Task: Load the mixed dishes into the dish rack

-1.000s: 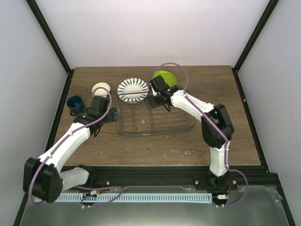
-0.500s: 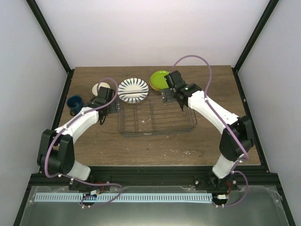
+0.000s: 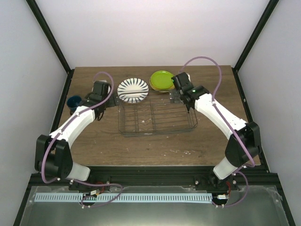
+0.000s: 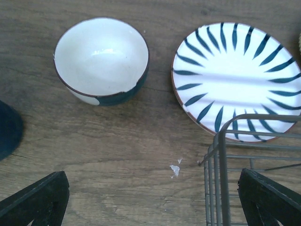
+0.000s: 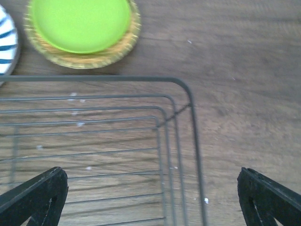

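**Dishes wait outside the rack, both pincers empty**

The dish rack (image 3: 157,133) sits mid-tabletop (image 3: 141,153), closer to the far edge, and I see nothing in it. The pieces ring its far and left sides. The striped plate (image 3: 133,90) lies flat at the rack's far left corner, its rim just beside the wire. The green plate (image 3: 161,80) is flat beside the far edge. The cream bowl (image 4: 101,59) stands upright left of the striped plate. The dark mug (image 3: 74,102) is near the left edge.

My left pincer (image 4: 153,202) hovers spread over bare wood between bowl and rack, gripping nothing. I judge the bowl and mug fall to this arm, being on its side. My right pincer (image 5: 153,197) is also spread and empty above the rack's far right corner, with the green plate just beyond it. That looks like its natural first pick. Both plates lie flat, so I expect to need a rim grip.
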Motion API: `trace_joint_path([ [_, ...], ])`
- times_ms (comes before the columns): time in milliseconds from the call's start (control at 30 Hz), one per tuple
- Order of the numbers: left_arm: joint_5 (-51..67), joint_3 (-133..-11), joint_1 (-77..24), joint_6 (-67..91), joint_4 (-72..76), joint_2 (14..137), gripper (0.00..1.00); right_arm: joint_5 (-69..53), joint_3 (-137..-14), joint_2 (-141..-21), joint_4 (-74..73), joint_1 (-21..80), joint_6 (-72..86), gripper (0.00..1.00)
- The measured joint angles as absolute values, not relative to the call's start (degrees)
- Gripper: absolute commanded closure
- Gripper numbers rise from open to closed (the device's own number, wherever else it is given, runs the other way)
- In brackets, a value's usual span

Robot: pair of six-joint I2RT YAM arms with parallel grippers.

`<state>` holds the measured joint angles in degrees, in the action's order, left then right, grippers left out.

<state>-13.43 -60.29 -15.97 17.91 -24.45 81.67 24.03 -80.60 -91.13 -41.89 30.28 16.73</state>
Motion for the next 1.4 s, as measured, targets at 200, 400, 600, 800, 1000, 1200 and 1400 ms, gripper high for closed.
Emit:
trace_joint_path([
  [200,-14.2,-58.9,-15.0,17.8,-24.3,84.3,0.0,22.4,-73.9,-88.7,-40.7,15.9,17.6,0.0],
  [400,-15.0,-58.8,-11.5,17.6,-24.5,84.4,0.0,20.3,-71.8,-87.6,-38.9,4.8,17.0,0.0],
  [600,-15.1,-58.8,-10.9,16.7,-24.5,88.6,0.0,16.7,-69.9,-88.9,-37.7,3.8,16.8,0.0],
  [800,-13.8,-58.8,-10.9,16.1,-23.8,93.8,0.0,14.9,-63.2,-89.3,-37.3,3.9,17.5,0.0],
  [1000,-12.6,-59.3,-10.9,15.8,-22.3,95.3,0.0,14.5,-61.1,-89.2,-37.9,3.9,17.9,0.0],
  [1200,-11.4,-61.1,-10.9,15.1,-21.4,96.1,0.0,14.0,-58.7,-88.3,-38.2,3.9,18.3,0.0],
  [1400,-11.0,-63.3,-10.7,14.7,-20.7,98.0,0.0,13.1,-58.1,-86.8,-38.4,3.9,18.8,0.0],
])
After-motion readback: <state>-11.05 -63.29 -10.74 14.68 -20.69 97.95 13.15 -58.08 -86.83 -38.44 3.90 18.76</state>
